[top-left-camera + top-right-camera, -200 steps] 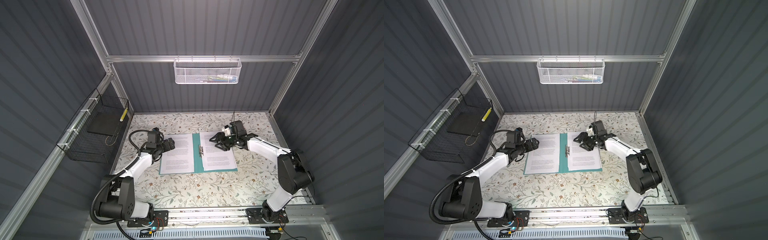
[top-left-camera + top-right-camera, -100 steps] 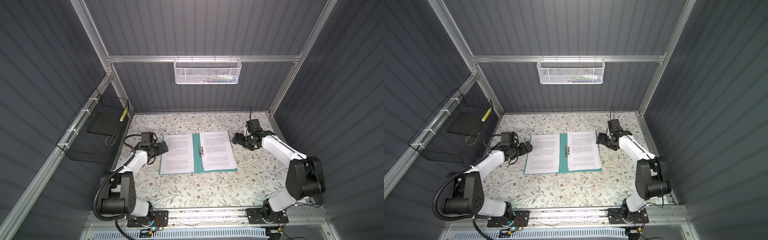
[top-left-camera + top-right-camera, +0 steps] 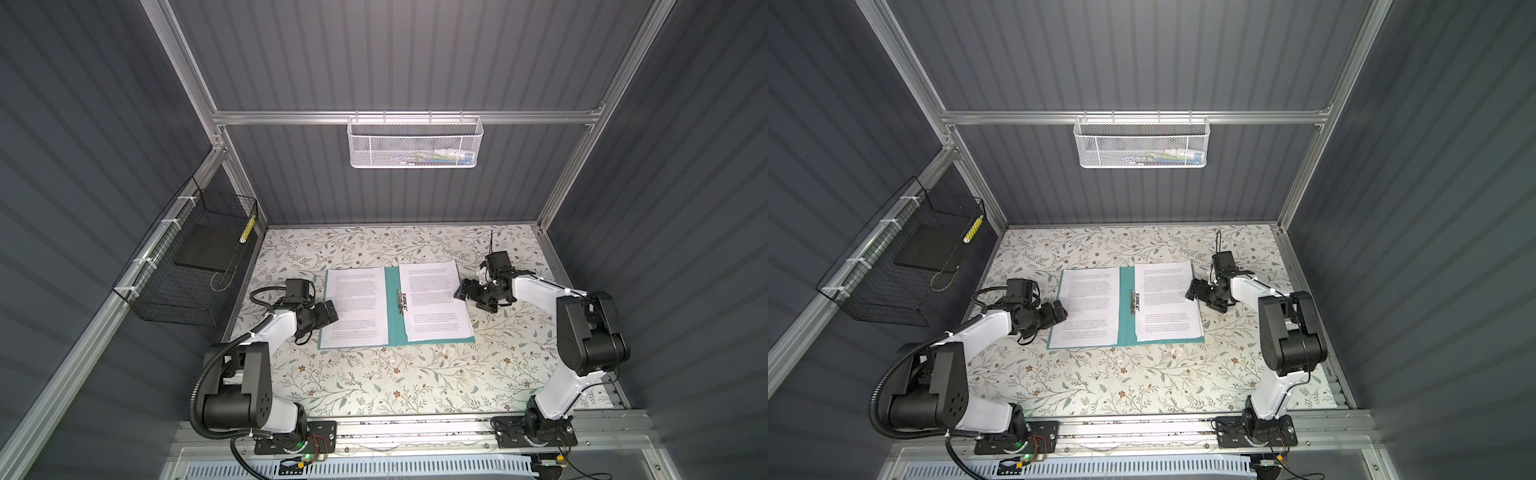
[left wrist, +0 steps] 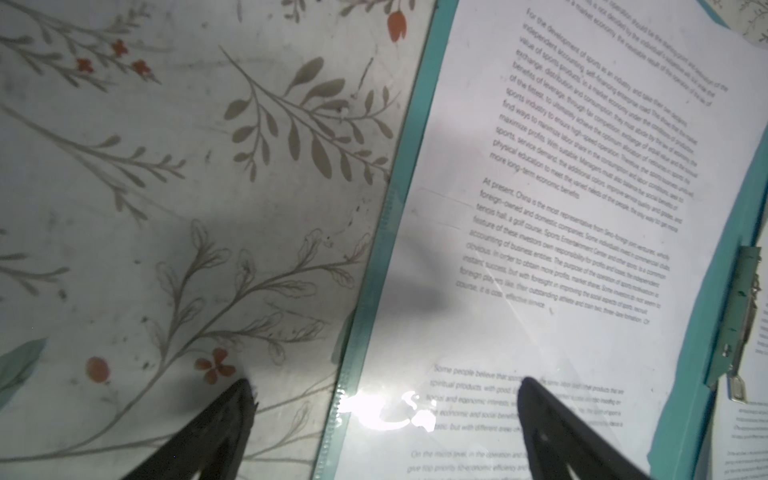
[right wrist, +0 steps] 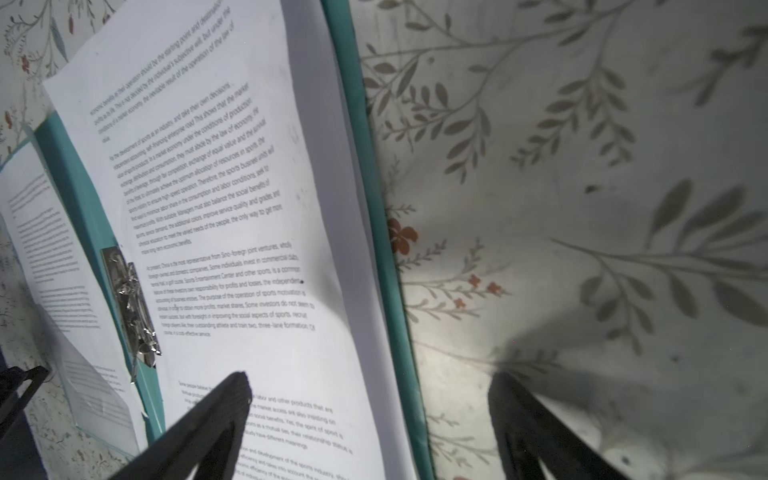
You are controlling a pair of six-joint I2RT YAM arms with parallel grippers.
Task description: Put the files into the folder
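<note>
The teal folder [image 3: 392,307] [image 3: 1126,309] lies open and flat on the floral table in both top views. A metal clip [image 3: 402,301] [image 5: 131,299] sits at its spine. The files, white printed sheets, lie on both halves: one on the left half [image 3: 355,307] [image 4: 582,166] under a glossy clear cover, and a small stack on the right half [image 3: 434,299] [image 5: 232,166]. My left gripper [image 3: 330,313] [image 4: 384,386] is open, straddling the folder's left edge [image 4: 409,124]. My right gripper [image 3: 473,297] [image 5: 372,380] is open, straddling the right edge [image 5: 386,249]. Neither holds anything.
A black wire basket [image 3: 191,266] with a dark slab in it hangs on the left wall. A white mesh basket [image 3: 415,141] hangs on the back wall. Bare floral table [image 3: 415,374] lies in front of the folder.
My right gripper has drawn back from over the right sheet near the spine to the folder's right edge, with its jaws wider. My left gripper has shifted a little along the left edge toward the front.
</note>
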